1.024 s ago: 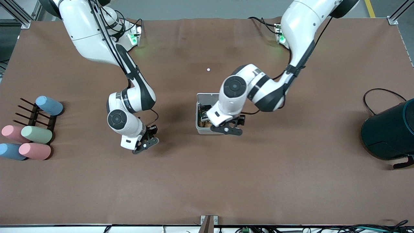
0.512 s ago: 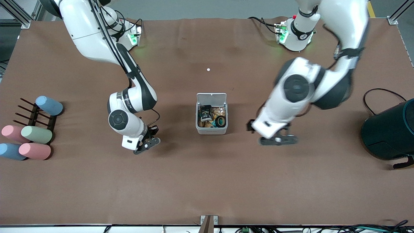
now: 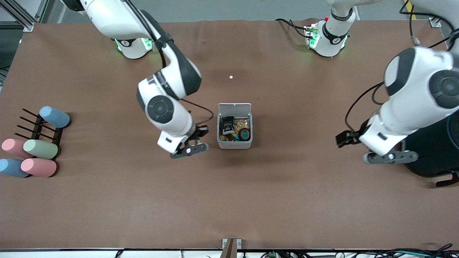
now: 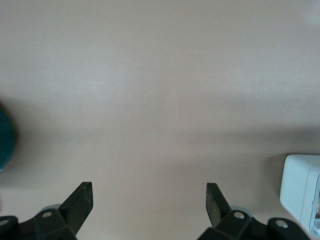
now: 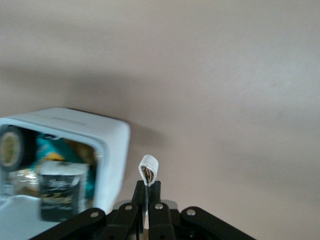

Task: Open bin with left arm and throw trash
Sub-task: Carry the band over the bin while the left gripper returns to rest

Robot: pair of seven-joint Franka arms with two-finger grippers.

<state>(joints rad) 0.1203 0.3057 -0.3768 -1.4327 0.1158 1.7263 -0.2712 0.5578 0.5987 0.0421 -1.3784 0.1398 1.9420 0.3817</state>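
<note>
Both fingers sets clear of bin (lid up).

Non-task objects on the brown table cover.

Toward the right arm's end lies a dark pronged rack with a blue cylinder resting on it; just nearer the camera lie a green cylinder, two pink cylinders and another blue one, grouped closely. Toward the left arm's end stands a dark teal drum, with a black cable looping beside it. A tiny white speck, possibly a pellet, lies near the bases.
</note>
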